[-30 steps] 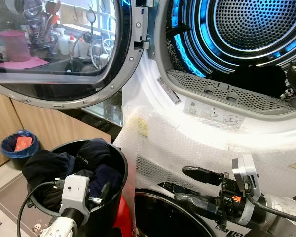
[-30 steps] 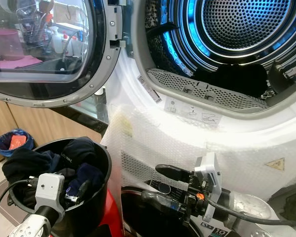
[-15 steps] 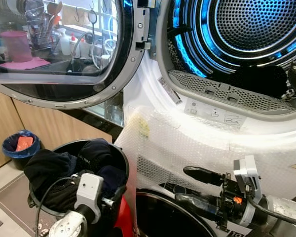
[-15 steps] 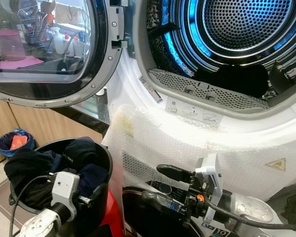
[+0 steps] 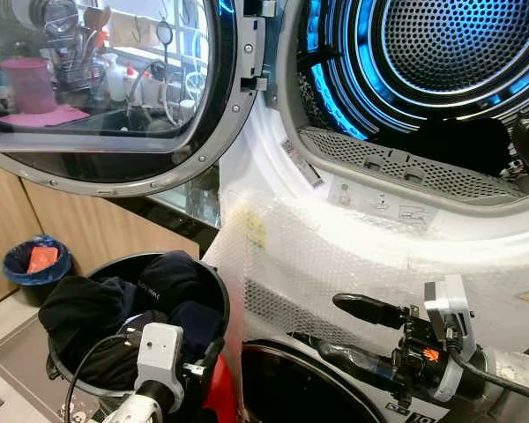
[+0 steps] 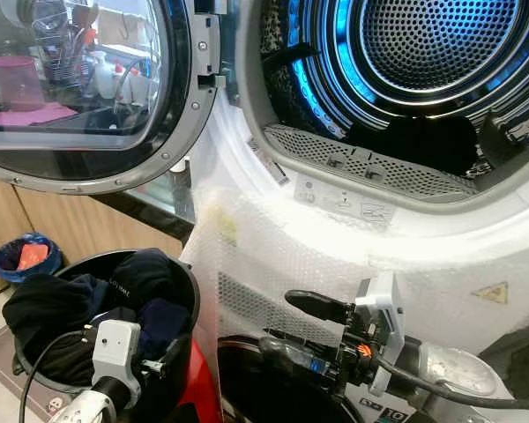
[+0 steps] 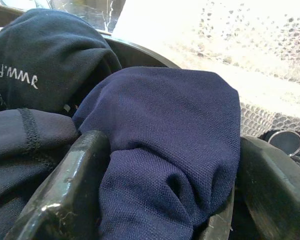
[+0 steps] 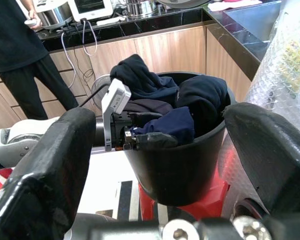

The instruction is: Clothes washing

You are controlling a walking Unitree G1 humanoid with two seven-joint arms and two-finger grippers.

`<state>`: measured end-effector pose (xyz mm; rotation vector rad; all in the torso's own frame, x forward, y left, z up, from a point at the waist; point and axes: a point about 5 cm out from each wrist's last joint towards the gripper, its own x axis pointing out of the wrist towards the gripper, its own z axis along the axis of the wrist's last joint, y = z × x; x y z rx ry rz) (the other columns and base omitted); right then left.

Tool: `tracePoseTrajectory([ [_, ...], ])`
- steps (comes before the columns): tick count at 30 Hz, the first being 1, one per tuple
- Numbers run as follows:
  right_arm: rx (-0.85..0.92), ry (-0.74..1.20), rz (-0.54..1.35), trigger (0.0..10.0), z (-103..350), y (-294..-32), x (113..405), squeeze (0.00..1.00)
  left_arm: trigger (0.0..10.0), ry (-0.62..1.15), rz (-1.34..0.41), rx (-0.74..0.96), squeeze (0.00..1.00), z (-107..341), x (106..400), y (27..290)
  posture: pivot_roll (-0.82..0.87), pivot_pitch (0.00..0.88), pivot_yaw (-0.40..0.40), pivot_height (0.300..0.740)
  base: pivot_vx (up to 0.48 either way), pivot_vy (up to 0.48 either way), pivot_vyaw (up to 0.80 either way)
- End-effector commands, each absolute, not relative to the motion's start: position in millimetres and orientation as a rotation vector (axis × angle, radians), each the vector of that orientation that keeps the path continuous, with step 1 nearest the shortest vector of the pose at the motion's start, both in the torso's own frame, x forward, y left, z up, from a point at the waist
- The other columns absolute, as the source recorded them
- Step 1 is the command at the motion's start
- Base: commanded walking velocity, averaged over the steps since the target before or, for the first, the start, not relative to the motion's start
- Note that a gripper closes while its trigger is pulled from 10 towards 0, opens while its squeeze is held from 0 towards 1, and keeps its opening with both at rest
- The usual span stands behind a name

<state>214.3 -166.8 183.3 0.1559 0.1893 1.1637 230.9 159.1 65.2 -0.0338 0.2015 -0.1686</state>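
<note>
Two head views look down at a round black plastic laundry bucket (image 5: 213,295), lower left, which both close wrist views share.

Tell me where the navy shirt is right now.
The navy shirt lies on top of the dark clothes in the black bucket, low on the robot's left beside the open dryer, between the left pincer's fingers.

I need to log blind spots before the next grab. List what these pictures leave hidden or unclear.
- Lower clothes in the black bucket: covered by the top garments, eye views.
- Contents of the drum: a dark heap at the bottom, items indistinguishable.
- Left end effector finger bases: cut off by the frame edge, left wrist view.
- Person: cropped by the top edge, right wrist view.
- Panel labels: too small to read.
</note>
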Motion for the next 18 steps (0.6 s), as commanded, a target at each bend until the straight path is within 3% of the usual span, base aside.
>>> tracePoseTrajectory([
  [1,0.13,0.164,1.162,10.0,189.5,-169.7,217.0,0.0,3.8,0.224,-0.155,-0.041,0.0,59.7,226.5,159.9,0.04,0.0,-0.127,0.74,0.0,0.0,0.0],
  [8,0.122,0.166,1.165,10.0,190.2,-171.1,218.6,0.0,1.8,0.213,-0.125,-0.043,0.0,60.7,224.3,161.1,0.04,0.0,-0.132,0.74,0.0,0.0,0.0],
  [9,0.121,0.166,1.165,10.0,190.5,-171.5,218.8,0.0,0.0,0.213,-0.122,-0.041,0.0,60.6,223.3,161.2,0.04,0.0,-0.134,0.74,0.0,0.0,0.0],
  [18,0.116,0.165,1.159,10.0,191.4,-173.8,219.4,0.0,0.0,0.185,-0.098,-0.036,0.0,63.0,219.2,162.5,0.04,0.0,-0.137,0.74,0.0,0.0,0.0],
])
